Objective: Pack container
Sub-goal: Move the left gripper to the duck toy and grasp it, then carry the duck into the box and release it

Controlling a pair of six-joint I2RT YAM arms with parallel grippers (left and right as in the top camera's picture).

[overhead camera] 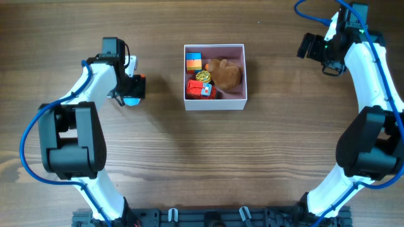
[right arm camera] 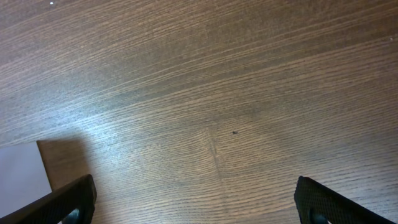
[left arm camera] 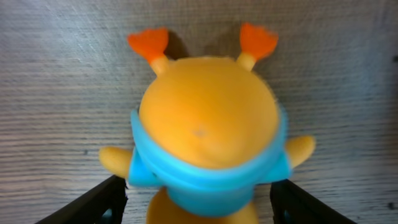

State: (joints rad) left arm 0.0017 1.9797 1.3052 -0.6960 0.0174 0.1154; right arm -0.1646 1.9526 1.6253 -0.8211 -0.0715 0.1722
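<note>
The container (overhead camera: 214, 105) is a square white box with a pink inside, at the table's middle back. It holds a brown plush (overhead camera: 226, 74), a red toy (overhead camera: 202, 90) and a coloured block (overhead camera: 193, 61). My left gripper (overhead camera: 130, 88) stands left of the box, its fingers (left arm camera: 198, 205) open on both sides of a yellow figure with a blue shirt and orange feet (left arm camera: 208, 124), which shows from above as a blue patch (overhead camera: 131, 100). My right gripper (overhead camera: 309, 45) is open and empty over bare wood (right arm camera: 196, 205), right of the box.
The table is dark wood (overhead camera: 202, 164). A pale flat corner (right arm camera: 18, 171) shows at the lower left of the right wrist view; it may be the container. Both arm bases stand at the front edge.
</note>
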